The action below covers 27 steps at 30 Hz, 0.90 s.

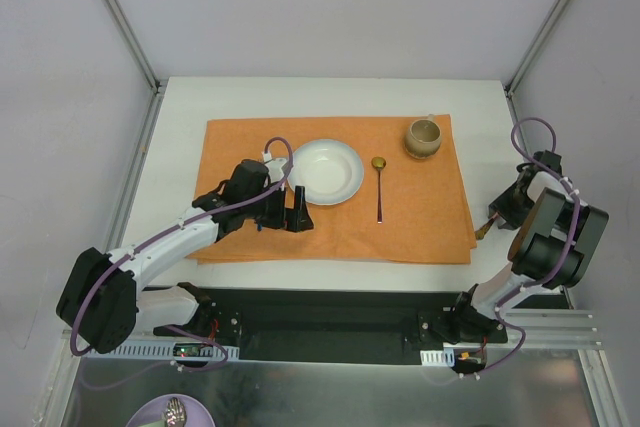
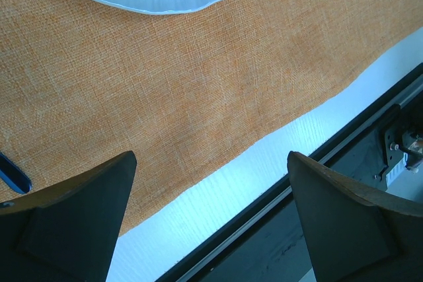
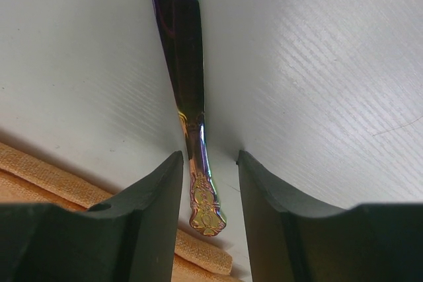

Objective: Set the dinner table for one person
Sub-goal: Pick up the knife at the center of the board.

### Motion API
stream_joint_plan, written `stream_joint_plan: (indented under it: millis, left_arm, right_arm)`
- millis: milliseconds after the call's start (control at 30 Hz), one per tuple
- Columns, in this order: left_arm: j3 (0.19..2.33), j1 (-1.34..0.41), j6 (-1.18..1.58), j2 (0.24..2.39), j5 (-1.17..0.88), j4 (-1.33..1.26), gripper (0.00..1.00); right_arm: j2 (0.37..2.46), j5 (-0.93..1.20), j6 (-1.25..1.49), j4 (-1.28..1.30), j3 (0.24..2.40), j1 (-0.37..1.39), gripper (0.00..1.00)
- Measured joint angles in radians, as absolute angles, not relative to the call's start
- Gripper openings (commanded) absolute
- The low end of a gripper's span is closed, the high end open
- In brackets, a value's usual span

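The white dinner table [image 1: 180, 107] carries an orange placemat [image 1: 250, 142]. On the mat are a white plate [image 1: 325, 172], a spoon [image 1: 380, 187] right of it, and a tan cup [image 1: 423, 137]. My left gripper [image 1: 287, 211] is open and empty, low over the mat just left of the plate. In the left wrist view [image 2: 211, 156] a blue utensil end [image 2: 13, 173] lies on the mat at the left edge. My right gripper [image 3: 209, 156] straddles the ornate handle of an iridescent utensil [image 3: 185, 51] lying on the table. There are gaps on both sides of the handle.
The placemat's right edge [image 3: 39, 170] lies just under the utensil's handle end. The black arm base plate [image 1: 330, 312] runs along the near edge. Metal rails [image 1: 135, 162] border the table. A purple plate [image 1: 175, 412] with a utensil sits below the near left corner.
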State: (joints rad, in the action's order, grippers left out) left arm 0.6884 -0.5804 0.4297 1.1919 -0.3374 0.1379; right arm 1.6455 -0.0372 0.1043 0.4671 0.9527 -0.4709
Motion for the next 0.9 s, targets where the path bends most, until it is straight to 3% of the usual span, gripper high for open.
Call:
stream_joint_plan:
  millis: [900]
  left_arm:
    - [0.674,-0.574,0.431,1.192,-0.34,0.126,0.99]
  right_arm:
    - [1.682,-0.11,0.099,0.516,0.994,-0.439,0.34]
